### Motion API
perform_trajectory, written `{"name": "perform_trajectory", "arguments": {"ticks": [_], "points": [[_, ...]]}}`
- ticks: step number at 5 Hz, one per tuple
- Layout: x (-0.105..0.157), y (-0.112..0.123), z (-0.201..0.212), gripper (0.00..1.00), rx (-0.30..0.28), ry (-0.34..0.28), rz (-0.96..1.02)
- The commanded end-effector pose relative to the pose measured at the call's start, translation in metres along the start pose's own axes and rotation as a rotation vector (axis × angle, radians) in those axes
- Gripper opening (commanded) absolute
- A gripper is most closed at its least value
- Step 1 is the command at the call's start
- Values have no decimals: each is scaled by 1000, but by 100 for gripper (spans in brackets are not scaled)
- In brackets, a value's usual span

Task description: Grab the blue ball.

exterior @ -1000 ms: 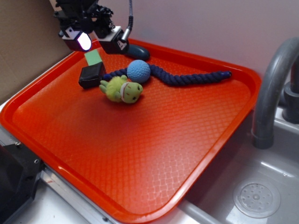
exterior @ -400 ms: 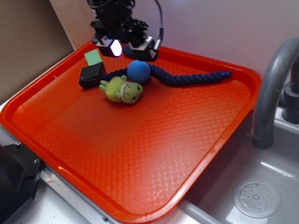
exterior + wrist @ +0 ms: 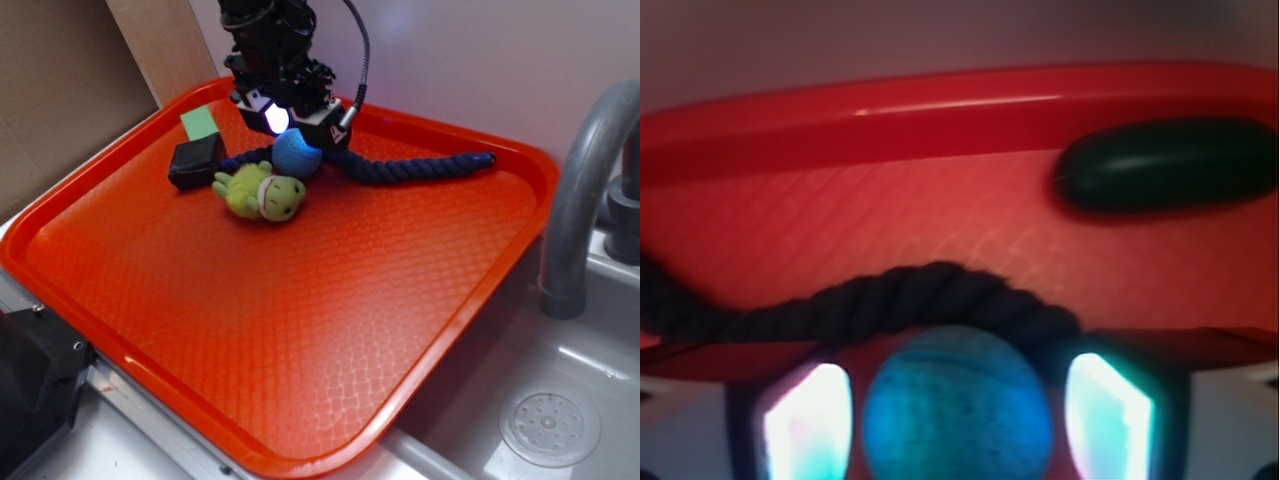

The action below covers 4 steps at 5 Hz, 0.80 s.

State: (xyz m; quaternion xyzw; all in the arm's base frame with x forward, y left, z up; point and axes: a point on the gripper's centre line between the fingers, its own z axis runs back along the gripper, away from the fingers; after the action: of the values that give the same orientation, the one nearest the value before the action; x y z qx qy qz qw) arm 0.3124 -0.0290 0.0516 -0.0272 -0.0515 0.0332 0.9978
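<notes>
Right now my gripper (image 3: 287,128) hangs over the far part of the tray (image 3: 450,300), directly above the ball (image 3: 297,156), with its jaws spread apart. From the wrist view the ball (image 3: 956,410) sits between my two fingers (image 3: 808,423), each lit pale and standing off to either side of it; I can see a narrow gap on both sides, so nothing is clamped. Up against the far side of the ball runs the rope (image 3: 870,302), curving across the tray floor, and in the exterior view that rope (image 3: 410,168) stretches off toward the right rim. Beyond it, near the tray's back edge, I see a dark oval (image 3: 1165,165) lying flat. Just in front of the ball, a green plush toy (image 3: 262,192) rests on the tray, close enough that I can't tell whether they touch. Left of it lie a black block (image 3: 196,161) and a green block (image 3: 201,122). A grey faucet (image 3: 585,180) rises beside the tray at right
</notes>
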Motion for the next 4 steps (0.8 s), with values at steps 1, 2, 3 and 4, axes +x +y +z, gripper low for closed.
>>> {"name": "perform_trajectory", "arguments": {"ticks": [1,2,3,4], "points": [[8,-38,-17,0,-26,9,-93],[-1,-47,-14,0,8,-14,-118],[-8,-42,6,0,11,-30,-110],[-27,-40,58,0,7,-15,-108]]}}
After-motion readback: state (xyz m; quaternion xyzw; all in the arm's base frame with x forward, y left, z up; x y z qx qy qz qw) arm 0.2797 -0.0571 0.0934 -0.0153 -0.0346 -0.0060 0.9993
